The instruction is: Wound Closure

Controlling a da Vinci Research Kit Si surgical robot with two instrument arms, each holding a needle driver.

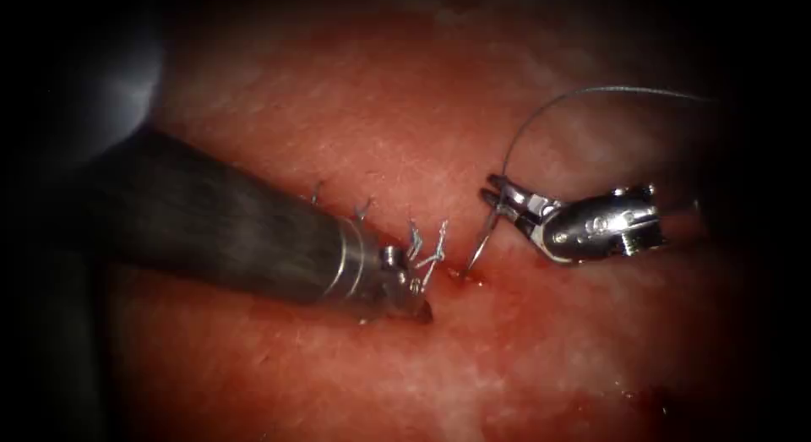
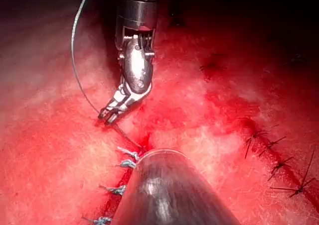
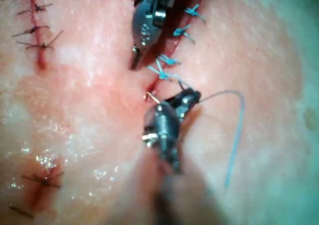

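Altogether two tools, one needle and one long thread show over the tissue (image 1: 338, 112). The right tool (image 1: 494, 197) comes in from the right of the endoscope view and its jaws are clamped on the needle (image 1: 481, 243) near the trailing end, where the thread (image 1: 541, 112) leaves it. From the jaws the needle's curve runs down and to the left, its long axis slanting steeply toward the cut (image 1: 473, 281), and its tip touches the tissue at the cut's open end; whether the tip has gone in I cannot tell. The thread rises from the jaws in one arc and sweeps off to the right. The left tool (image 1: 418, 307) lies on the left side of the cut, its thick shaft running down from the upper left, its tip resting low on the tissue just beside the needle's tip; it holds nothing that I can see, and whether its jaws are parted I cannot tell. Along the closed part of the cut, up and to the left of the needle, at least four knotted stitches (image 1: 427, 248) stand with short cut ends; four blue ones show in the left wrist view (image 2: 127, 158). A separate row of dark stitches (image 2: 279, 155) lies well apart on the tissue. Red fluid (image 1: 650, 400) wets the tissue.
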